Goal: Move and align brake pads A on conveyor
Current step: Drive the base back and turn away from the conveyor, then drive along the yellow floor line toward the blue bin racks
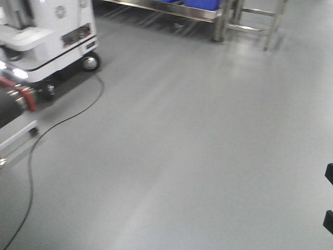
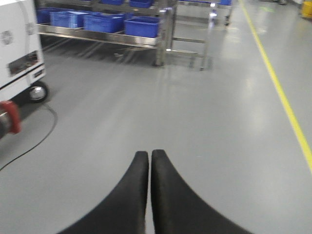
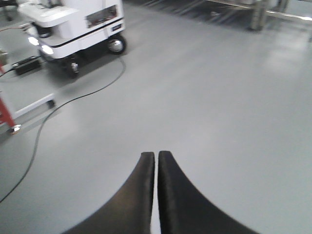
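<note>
The brake pads are out of view in every frame. Only a corner of the conveyor [image 1: 14, 103] shows, at the far left of the front view: a dark belt end with a red edge, which also shows in the left wrist view [image 2: 8, 118]. My left gripper [image 2: 149, 154] is shut with nothing between its black fingers, and it points over bare grey floor. My right gripper [image 3: 156, 155] is likewise shut and empty above the floor. Two black bits [image 1: 329, 173] at the right edge of the front view are my right gripper's fingertips.
A white wheeled machine [image 1: 52, 36] [image 3: 73, 24] stands at the back left, beside the conveyor end. A black cable [image 1: 52, 127] [image 3: 63, 105] snakes across the grey floor. A steel rack with blue bins [image 2: 141, 27] lines the far wall. A yellow floor line [image 2: 282, 92] runs on the right.
</note>
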### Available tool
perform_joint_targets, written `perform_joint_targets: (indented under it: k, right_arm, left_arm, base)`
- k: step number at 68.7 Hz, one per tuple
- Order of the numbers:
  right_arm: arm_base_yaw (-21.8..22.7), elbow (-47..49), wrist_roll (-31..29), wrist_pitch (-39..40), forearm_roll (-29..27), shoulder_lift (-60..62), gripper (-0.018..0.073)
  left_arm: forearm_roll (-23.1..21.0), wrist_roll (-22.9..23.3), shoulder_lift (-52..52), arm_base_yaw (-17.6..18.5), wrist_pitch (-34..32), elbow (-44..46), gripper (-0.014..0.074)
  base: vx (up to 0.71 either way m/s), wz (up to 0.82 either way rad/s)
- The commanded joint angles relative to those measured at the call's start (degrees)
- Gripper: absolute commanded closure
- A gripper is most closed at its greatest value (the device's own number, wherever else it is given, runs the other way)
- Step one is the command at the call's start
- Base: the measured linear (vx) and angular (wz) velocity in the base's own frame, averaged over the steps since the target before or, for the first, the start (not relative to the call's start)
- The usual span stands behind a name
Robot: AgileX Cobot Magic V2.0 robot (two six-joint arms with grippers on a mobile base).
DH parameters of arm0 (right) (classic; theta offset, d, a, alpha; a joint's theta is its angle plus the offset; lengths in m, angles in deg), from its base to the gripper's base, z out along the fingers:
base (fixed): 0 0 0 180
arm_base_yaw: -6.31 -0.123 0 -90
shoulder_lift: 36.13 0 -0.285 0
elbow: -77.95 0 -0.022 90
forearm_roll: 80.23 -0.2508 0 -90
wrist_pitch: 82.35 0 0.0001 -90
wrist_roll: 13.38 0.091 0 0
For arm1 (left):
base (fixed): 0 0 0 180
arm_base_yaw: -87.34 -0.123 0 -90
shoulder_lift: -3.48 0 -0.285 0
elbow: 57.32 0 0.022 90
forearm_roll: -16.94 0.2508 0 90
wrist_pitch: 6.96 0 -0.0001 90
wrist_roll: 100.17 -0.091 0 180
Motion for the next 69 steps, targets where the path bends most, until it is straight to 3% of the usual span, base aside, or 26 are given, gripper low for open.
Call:
perform_joint_targets:
  k: [1, 43, 69]
  right_arm:
    - [0.2, 1.4, -0.6, 4.2, 0.5, -0.3, 0.0567]
    - [0.2, 1.4, -0.6, 4.0, 0.5, -0.3, 0.0567]
    - [0.2, 1.4, -0.6, 4.0, 0.5, -0.3, 0.0567]
  left_arm:
    - [0.5, -0.1, -0.6, 0.3, -4.3, 1.4, 0.0601]
    - [0.5, -0.1, -0.6, 0.3, -4.3, 1.4, 0.0601]
    - [0.5, -0.1, -0.6, 0.3, -4.3, 1.4, 0.0601]
  base:
    - [0.15, -0.61]
    - [0.22, -0.71]
    - [0.36, -0.36]
